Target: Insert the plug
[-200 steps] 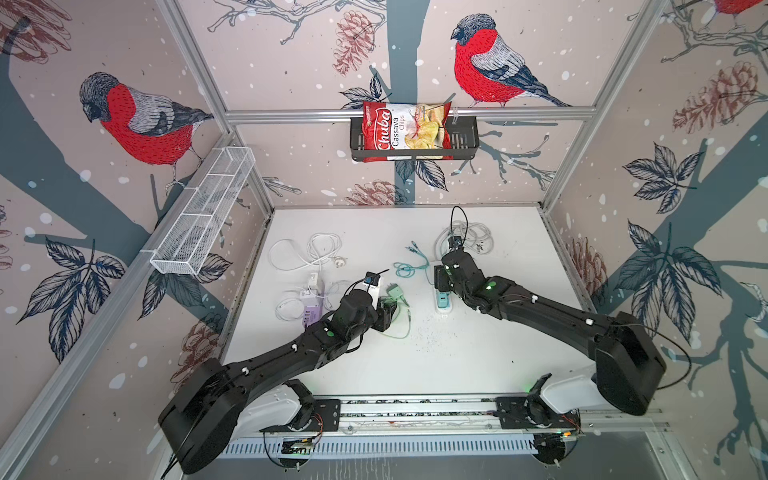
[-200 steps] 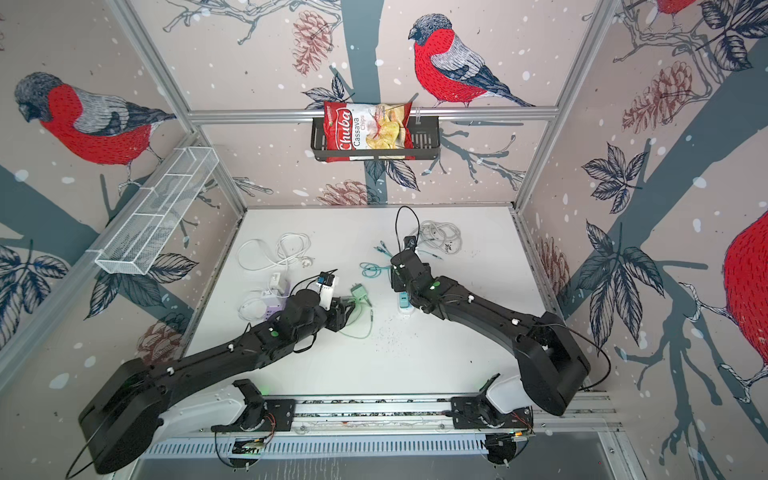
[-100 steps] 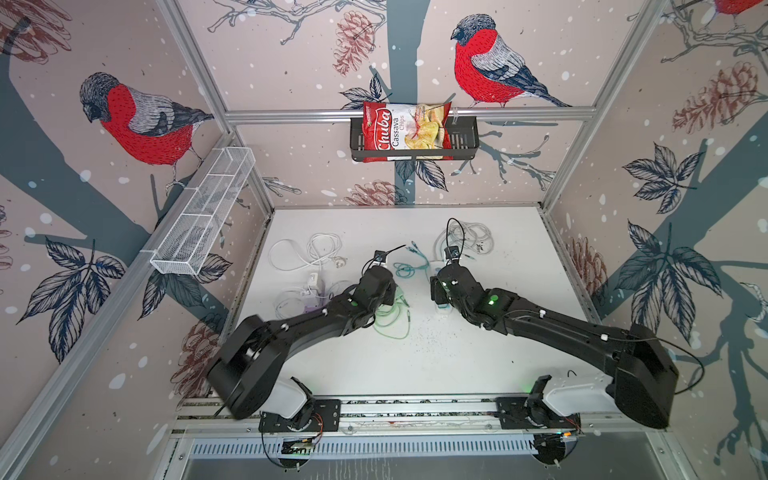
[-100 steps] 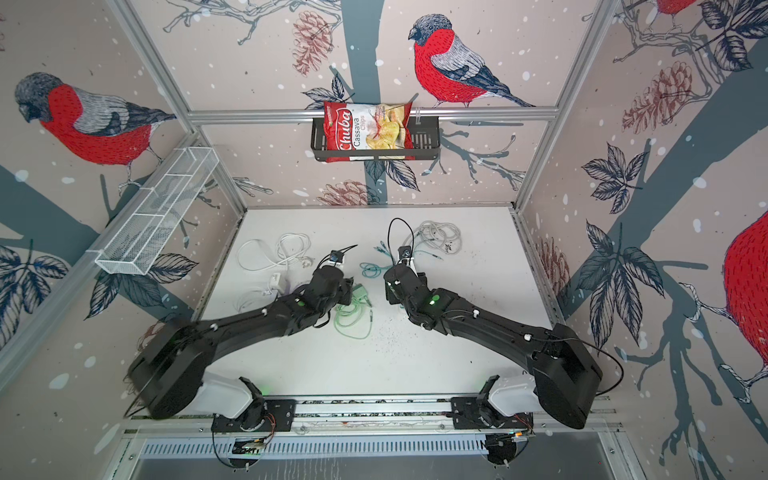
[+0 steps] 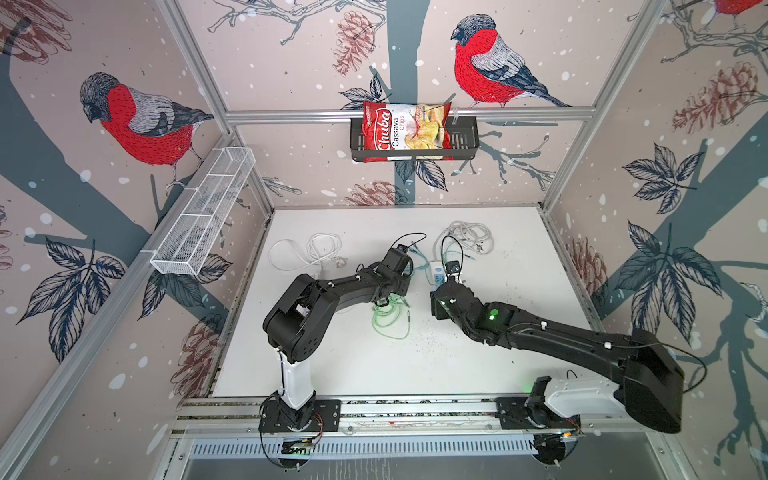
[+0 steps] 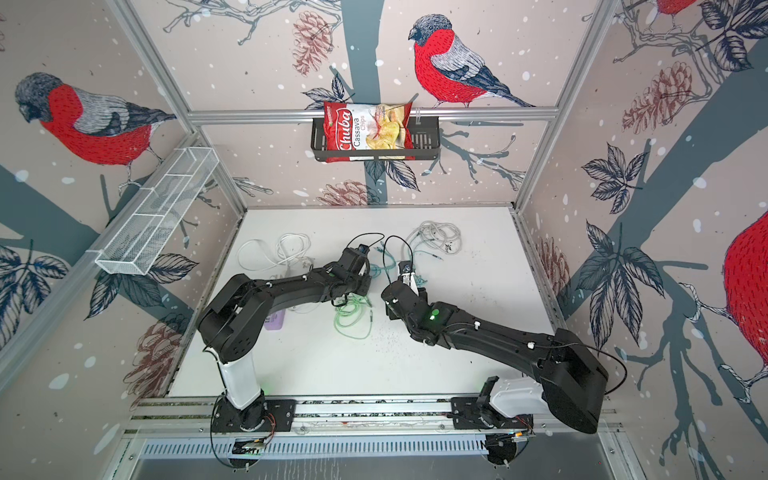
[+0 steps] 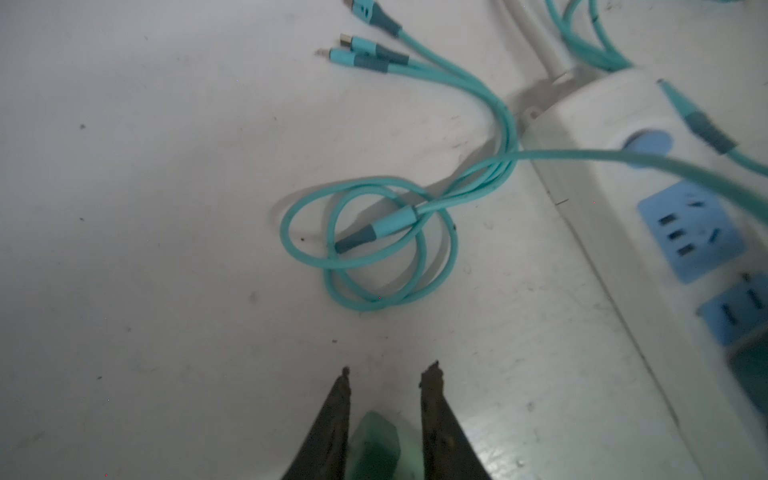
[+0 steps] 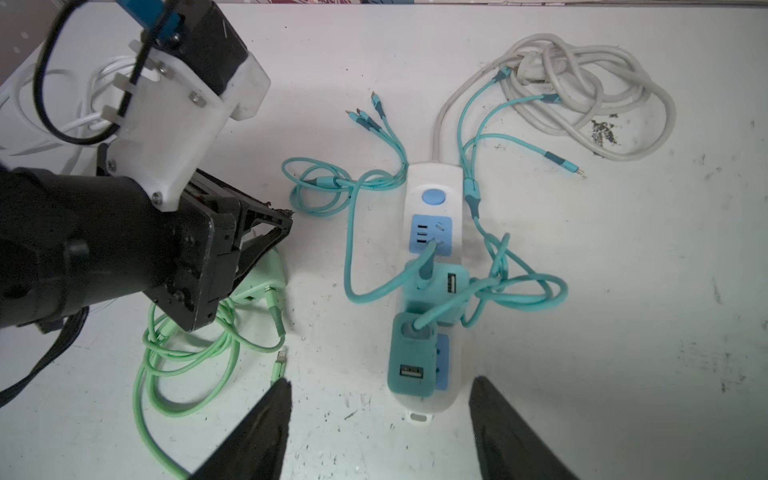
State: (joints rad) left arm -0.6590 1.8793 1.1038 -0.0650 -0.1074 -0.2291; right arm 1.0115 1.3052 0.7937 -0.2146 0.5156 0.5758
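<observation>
In both top views the left arm (image 5: 345, 286) lies low across the tabletop (image 5: 332, 365) and the right arm (image 5: 540, 332) reaches over the power strip (image 5: 436, 272). Left wrist view: left jaws pressed on both sides of the green plug (image 7: 374, 444), strip ahead of them and off to one side, apart, so insertion not started. Right wrist view: right jaws spread wide, empty, strip's end between them; two teal adapters (image 8: 411, 357) sit plugged, blue socket (image 8: 415, 245) free, so lift, align, push remain.

Black jointed arms (image 5: 353, 286), white base links (image 5: 296, 382), green status lights (image 5: 493, 314), white screwed camera mounts (image 8: 174, 124)
</observation>
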